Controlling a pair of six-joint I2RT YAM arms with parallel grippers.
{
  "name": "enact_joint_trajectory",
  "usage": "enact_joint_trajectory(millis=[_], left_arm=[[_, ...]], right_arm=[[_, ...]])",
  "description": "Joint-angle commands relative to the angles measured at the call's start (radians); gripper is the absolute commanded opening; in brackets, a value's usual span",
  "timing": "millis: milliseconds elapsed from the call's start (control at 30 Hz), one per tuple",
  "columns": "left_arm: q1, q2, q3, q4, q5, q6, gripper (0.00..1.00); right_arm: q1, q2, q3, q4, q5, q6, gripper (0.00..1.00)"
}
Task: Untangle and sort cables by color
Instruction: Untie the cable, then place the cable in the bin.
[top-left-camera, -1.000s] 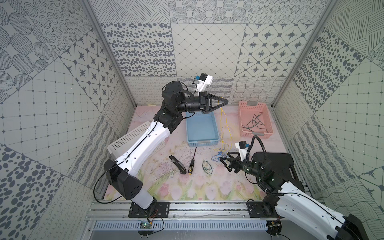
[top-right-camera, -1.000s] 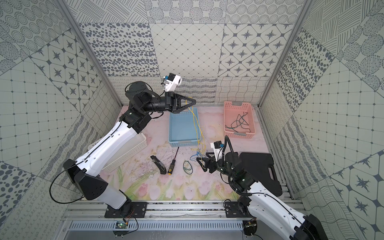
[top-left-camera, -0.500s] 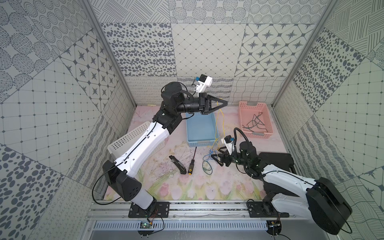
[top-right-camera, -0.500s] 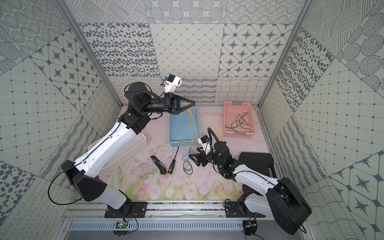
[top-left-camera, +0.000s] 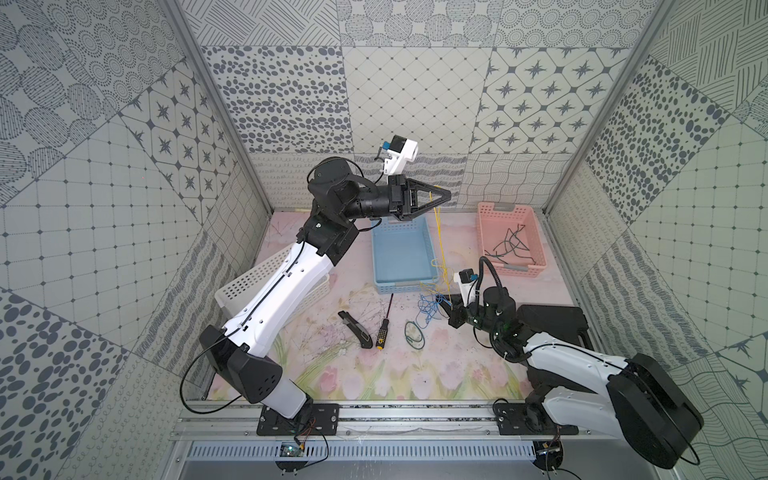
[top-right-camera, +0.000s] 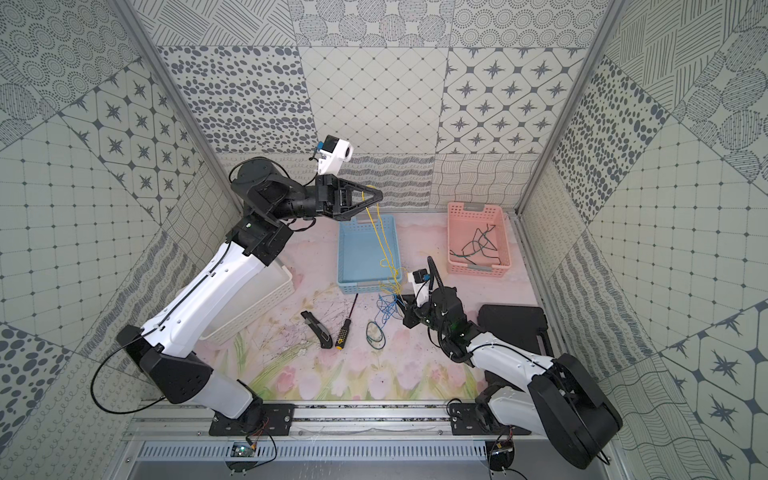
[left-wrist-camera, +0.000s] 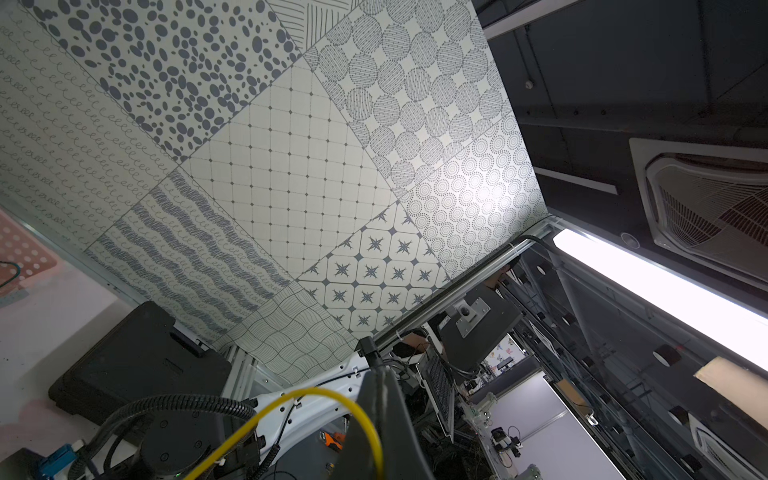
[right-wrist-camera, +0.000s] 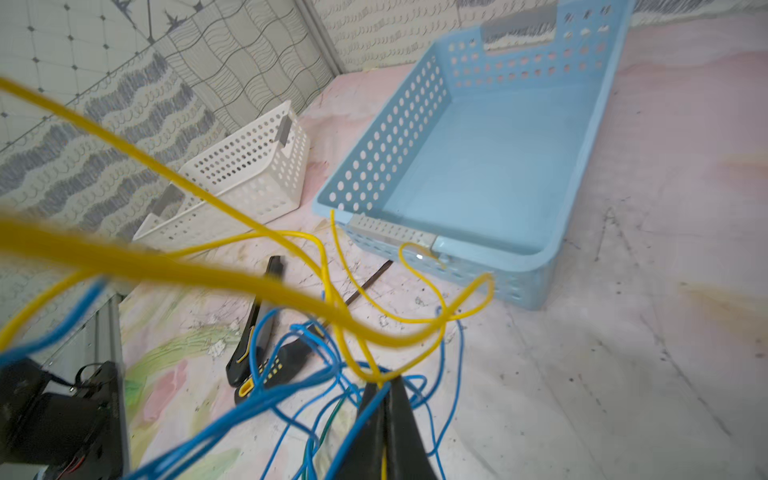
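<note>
- Your left pincer (top-left-camera: 448, 195): raised over the far end of the blue basket (top-left-camera: 405, 286), jaws closed on the yellow cable (top-left-camera: 439, 237), which hangs down to the tangle.
- Your right pincer (right-wrist-camera: 384, 388): low over the desk (top-left-camera: 436, 374), jaws pinched together on the yellow cable amid the blue cables (top-left-camera: 426, 309).
- Green cable (top-left-camera: 414, 334): looped on the desk, beside the screwdriver (top-left-camera: 383, 326).
- Dark cables (top-left-camera: 509, 247): in the pink basket (top-left-camera: 515, 270).

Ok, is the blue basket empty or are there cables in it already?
Empty. In the right wrist view the blue basket's floor is bare, and the loops of the yellow cable are outside its near wall.
</note>
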Motion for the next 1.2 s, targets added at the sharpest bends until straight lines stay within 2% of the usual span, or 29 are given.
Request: enact_joint_trajectory(millis=[0,200,300,433,467,567,600,667,733,800,867,1033,1167], left_arm=[[0.047,-0.037,0.084,0.133,-0.045,-0.044,0.0],[0.116,-0.047,0.229,0.094,-0.117,-0.044,0.0],[0.135,-0.04,0.307,0.017,-0.145,-0.022,0.0],[0.141,-0.046,0.311,-0.053,-0.146,0.026,0.0],[0.14,-0.055,0.288,-0.072,-0.148,0.052,0.0],[0.141,-0.075,0.177,-0.095,-0.155,0.139,0.0],[0.141,-0.078,0.148,-0.122,-0.163,0.18,0.0],[0.142,-0.076,0.078,-0.185,-0.203,0.287,0.0],[0.143,-0.059,0.038,-0.256,-0.249,0.394,0.0],[0.143,-0.034,0.006,-0.316,-0.302,0.481,0.0],[0.143,-0.004,-0.048,-0.303,-0.335,0.534,0.0],[0.143,0.082,-0.122,-0.312,-0.413,0.622,0.0],[0.144,0.168,-0.153,-0.358,-0.542,0.715,0.0]], right_arm=[[-0.015,-0.011,-0.033,-0.126,0.104,0.002,0.0],[-0.022,0.005,-0.035,-0.138,0.111,0.003,0.0],[-0.022,-0.01,-0.035,-0.141,0.101,-0.006,0.0],[-0.027,-0.067,-0.044,-0.159,0.119,-0.016,0.0],[-0.029,-0.083,-0.045,-0.166,0.112,-0.022,0.04],[-0.029,-0.149,-0.049,-0.175,0.071,-0.053,0.53],[-0.029,-0.172,-0.051,-0.184,0.067,-0.063,0.64],[-0.029,-0.235,-0.052,-0.212,0.068,-0.085,0.8],[-0.031,-0.298,-0.059,-0.244,0.086,-0.096,0.9],[-0.038,-0.355,-0.069,-0.267,0.1,-0.097,0.97],[-0.055,-0.411,-0.082,-0.28,0.108,-0.09,0.99],[-0.096,-0.452,-0.092,-0.298,0.091,-0.066,1.0],[-0.107,-0.441,-0.09,-0.297,0.076,-0.055,0.99]])
